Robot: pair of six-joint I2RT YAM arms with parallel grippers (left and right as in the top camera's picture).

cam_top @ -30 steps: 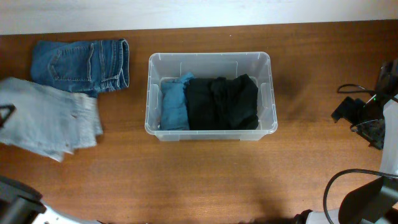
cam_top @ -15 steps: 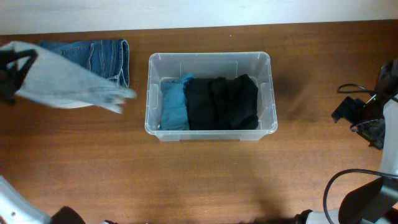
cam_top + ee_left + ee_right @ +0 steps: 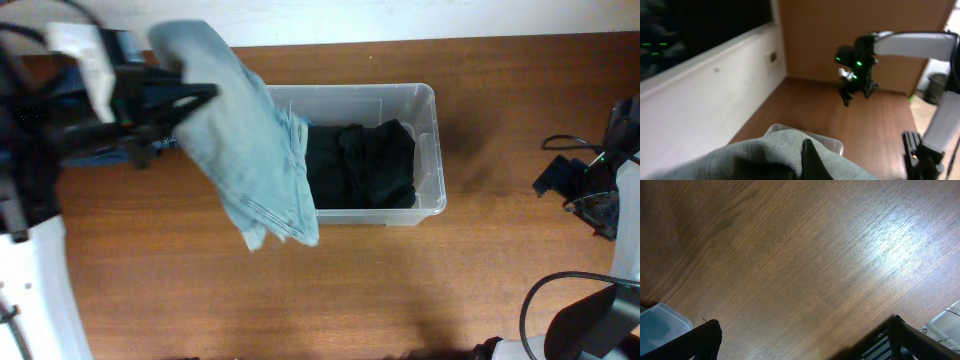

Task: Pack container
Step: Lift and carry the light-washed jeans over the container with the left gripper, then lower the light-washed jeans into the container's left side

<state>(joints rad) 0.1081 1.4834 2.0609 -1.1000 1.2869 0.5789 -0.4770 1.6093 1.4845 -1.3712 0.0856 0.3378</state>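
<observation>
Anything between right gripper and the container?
Nothing: only bare table between the open right gripper and the container. Clearest in the overhead view; the right wrist view agrees.

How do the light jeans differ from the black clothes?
The light jeans are pale blue-grey, while the black clothes are black. The jeans hang in the air, gripped by the left pincer; the black clothes lie inside the container. The jeans hang loose and stretched out; the black clothes sit in a compact bundle. Both are fabric garments.
</observation>
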